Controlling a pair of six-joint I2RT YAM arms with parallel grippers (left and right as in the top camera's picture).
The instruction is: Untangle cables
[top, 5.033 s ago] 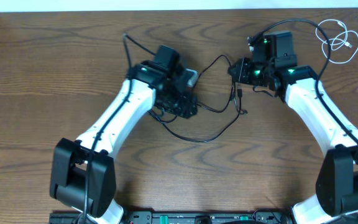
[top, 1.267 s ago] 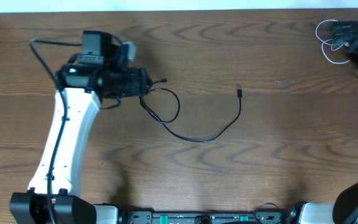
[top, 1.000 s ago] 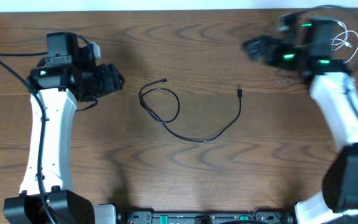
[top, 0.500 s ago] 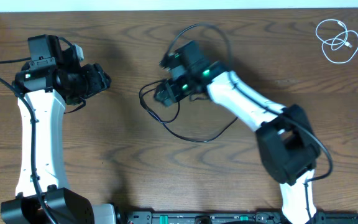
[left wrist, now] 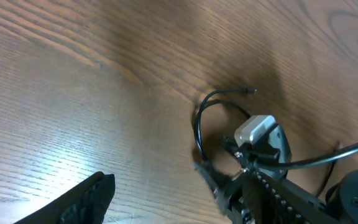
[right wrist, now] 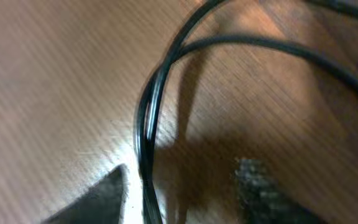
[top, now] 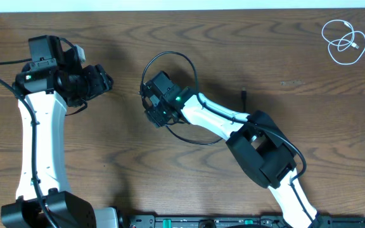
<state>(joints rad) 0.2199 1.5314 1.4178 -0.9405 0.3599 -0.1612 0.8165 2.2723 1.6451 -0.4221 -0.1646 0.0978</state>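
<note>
No words, numbers, brand names or signs can be read in any view. At 6 o'clock in the overhead view, the long dark bar along the edge of the brown wooden counter (top: 189, 57) has tiny green and white marks (top: 203, 222). They are too small to read.
</note>
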